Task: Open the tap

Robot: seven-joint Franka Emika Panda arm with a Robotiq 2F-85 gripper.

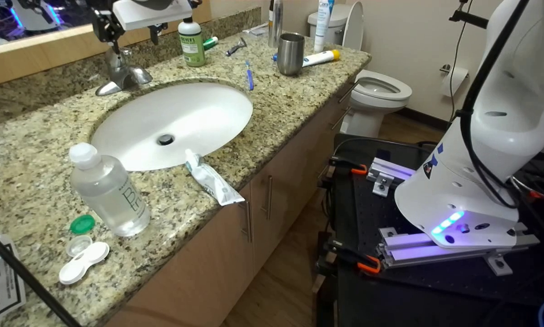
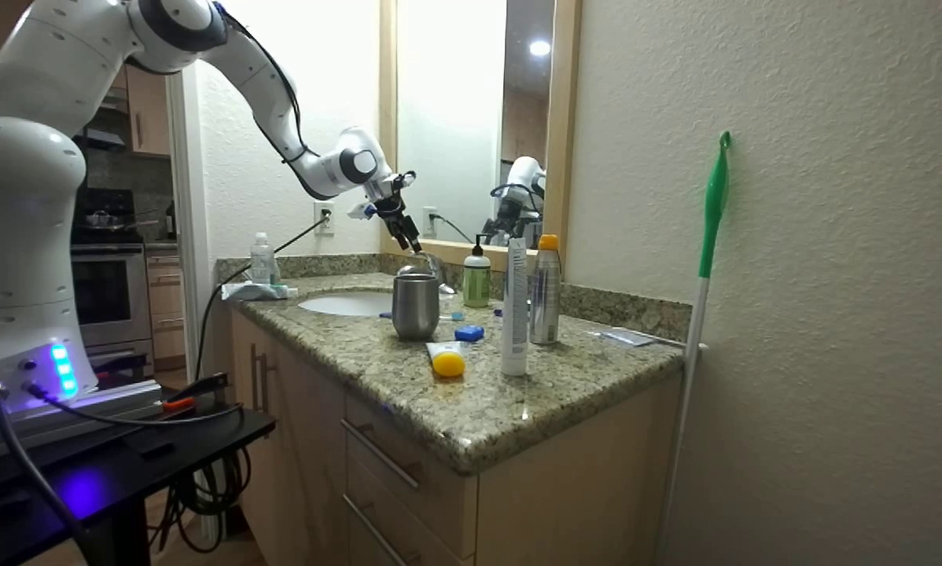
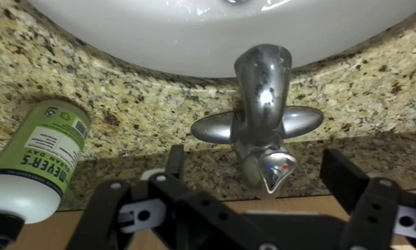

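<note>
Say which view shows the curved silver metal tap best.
Wrist view: the tap appears large, spout and handle unobstructed. Both exterior views show it smaller; in an exterior view, a rounded silver metal cup partly hides it.

Steel cup (image 1: 291, 55) stands on the granite counter (image 1: 294, 104), yellow-capped tube (image 1: 319, 58) lying near it. Green soap bottle (image 1: 191, 46) upright. Clear bottle (image 1: 114, 196) stands near a green lid (image 1: 82, 224). Blue toothbrush (image 1: 250, 79) lies flat.
</note>
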